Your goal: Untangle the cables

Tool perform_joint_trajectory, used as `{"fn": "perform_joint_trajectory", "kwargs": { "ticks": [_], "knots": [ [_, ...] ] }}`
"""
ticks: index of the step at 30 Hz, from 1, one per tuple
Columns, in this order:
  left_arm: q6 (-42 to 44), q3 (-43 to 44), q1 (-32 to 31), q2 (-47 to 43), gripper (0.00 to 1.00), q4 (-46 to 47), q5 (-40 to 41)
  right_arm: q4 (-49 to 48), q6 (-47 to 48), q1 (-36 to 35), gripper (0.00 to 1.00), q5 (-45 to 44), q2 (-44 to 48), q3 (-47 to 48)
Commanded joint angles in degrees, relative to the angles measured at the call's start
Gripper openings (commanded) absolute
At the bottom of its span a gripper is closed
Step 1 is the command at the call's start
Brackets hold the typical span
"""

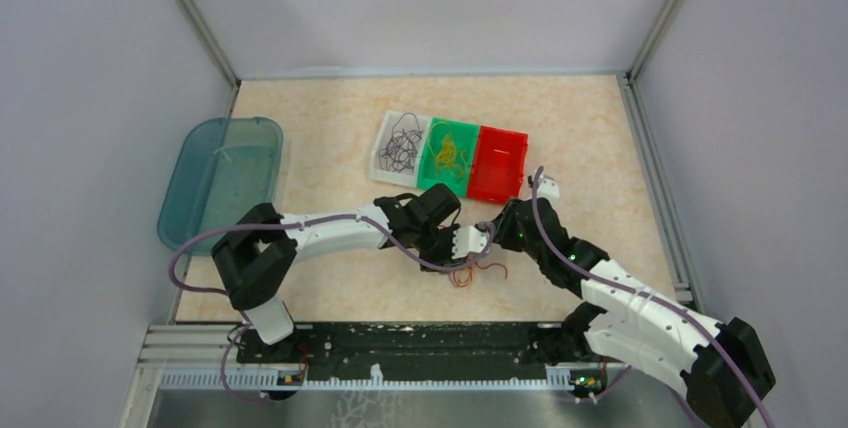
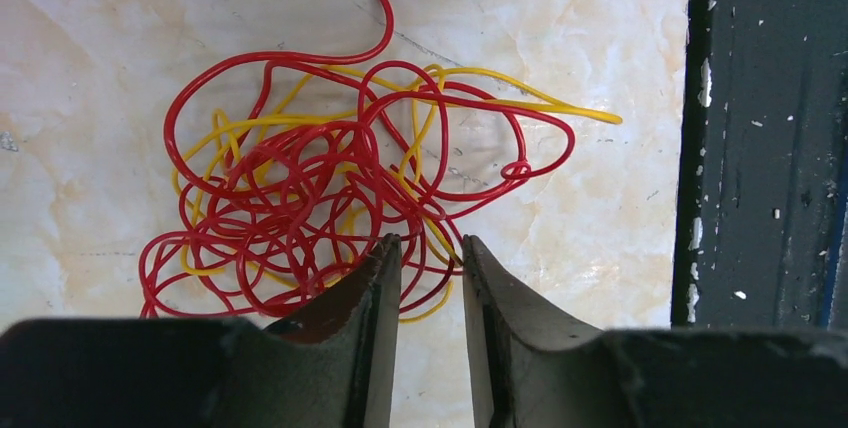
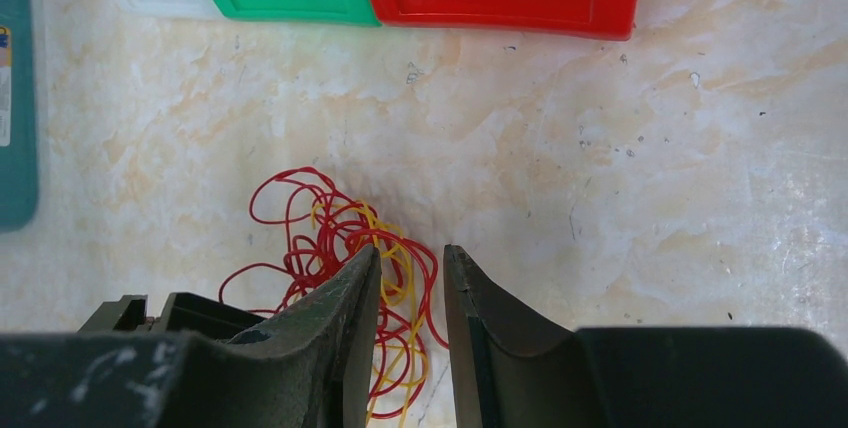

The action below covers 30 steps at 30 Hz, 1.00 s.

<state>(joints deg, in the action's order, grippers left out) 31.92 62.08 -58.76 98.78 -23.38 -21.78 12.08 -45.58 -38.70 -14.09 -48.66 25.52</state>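
A tangle of red and yellow cables lies on the marble tabletop; it also shows in the top view and the right wrist view. My left gripper is open, its tips just over the tangle's near edge, with loops showing between them. My right gripper is open too, hovering over the right side of the tangle. In the top view the left gripper and right gripper meet close together above the tangle. Neither one holds a cable.
A white bin with dark cables, a green bin with yellow cables and a red bin stand side by side behind the grippers. A teal tray lies at the left. The black base rail runs along the near edge.
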Motion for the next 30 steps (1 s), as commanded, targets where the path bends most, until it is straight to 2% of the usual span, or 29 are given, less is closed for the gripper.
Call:
{"fn": "perform_joint_trajectory", "kwargs": {
  "ticks": [1,3,8,12,16,20,24,30],
  "knots": [
    [-0.7,0.7,0.0,-2.8,0.34,-0.1,-0.3,-1.8,0.6,0.4,0.31,0.0,1.1,2.2],
    [-0.7,0.8,0.0,-3.8,0.3,-0.4,-1.1,-2.2,0.8,0.4,0.31,0.3,0.8,2.3],
    [-1.2,0.0,0.0,-3.7,0.11,0.5,-1.0,-3.3,0.8,0.5,0.31,0.8,0.4,2.0],
    [-1.2,0.5,0.0,-4.1,0.0,0.1,0.3,-3.1,0.8,0.4,0.31,1.5,0.9,2.0],
    [1.1,4.1,0.0,-6.3,0.0,-5.8,1.5,-4.0,1.6,0.4,0.34,2.3,2.0,2.2],
    [4.4,9.5,0.4,-10.0,0.0,-15.2,1.4,-8.1,3.9,0.4,0.42,6.2,2.6,2.7],
    [7.9,18.7,1.7,-11.6,0.0,-26.0,-1.3,-13.3,6.3,0.4,0.5,9.8,4.5,3.1],
    [14.9,24.7,2.3,-14.4,0.0,-28.9,3.7,-22.6,10.1,0.4,0.57,14.6,7.0,3.6]
  ]
}}
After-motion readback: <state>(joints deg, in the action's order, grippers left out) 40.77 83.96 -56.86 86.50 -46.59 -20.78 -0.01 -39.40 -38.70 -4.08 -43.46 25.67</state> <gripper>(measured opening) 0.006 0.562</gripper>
